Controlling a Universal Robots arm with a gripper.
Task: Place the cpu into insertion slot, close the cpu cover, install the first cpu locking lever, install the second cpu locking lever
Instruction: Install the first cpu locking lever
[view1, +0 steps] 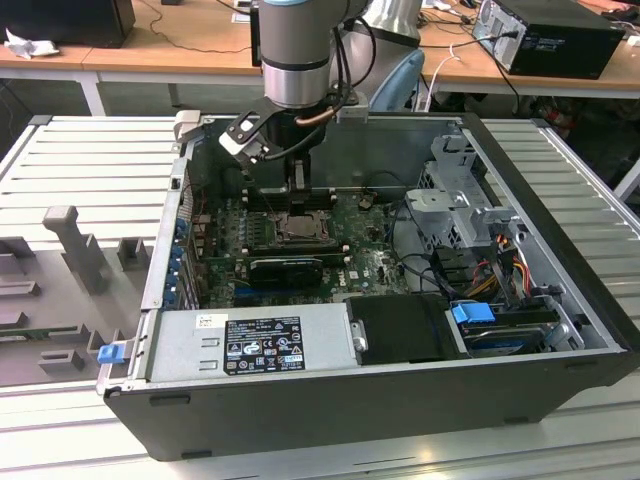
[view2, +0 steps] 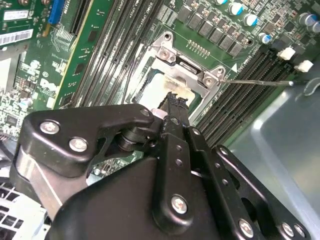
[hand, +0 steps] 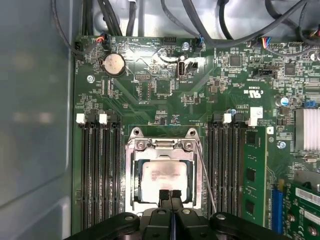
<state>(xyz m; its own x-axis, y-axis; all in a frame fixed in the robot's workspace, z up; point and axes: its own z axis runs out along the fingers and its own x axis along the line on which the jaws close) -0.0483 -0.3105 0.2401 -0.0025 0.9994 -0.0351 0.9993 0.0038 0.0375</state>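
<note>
**Claw Pushes on the Chip's Lid**

The claw (hand: 170, 193) is clenched tight. Its two fingers are squeezed together and nothing is between them. The tip looks to rest on the edge of the cpu cover (hand: 162, 147), on the side away from the hinge. I think the fingers are shut like that to make one hard poker, good for pushing the lid flat.

The cpu (hand: 165, 175) lies in the insertion slot (view1: 298, 230). Its pale face shows through the window in the cover. So the chip is in its place and the lid looks down over it.

A thin locking lever (hand: 206, 175) sticks out at a slant beside the slot. It looks loose, not hooked down, so I think the lid is not locked yet.

In the exterior view the arm comes down from 12 o'clock into the open computer case (view1: 350, 410), which sits on the grey tabletop (view1: 90, 170). A long black card (view1: 285, 270) lies just at 6 o'clock from the slot.
</note>
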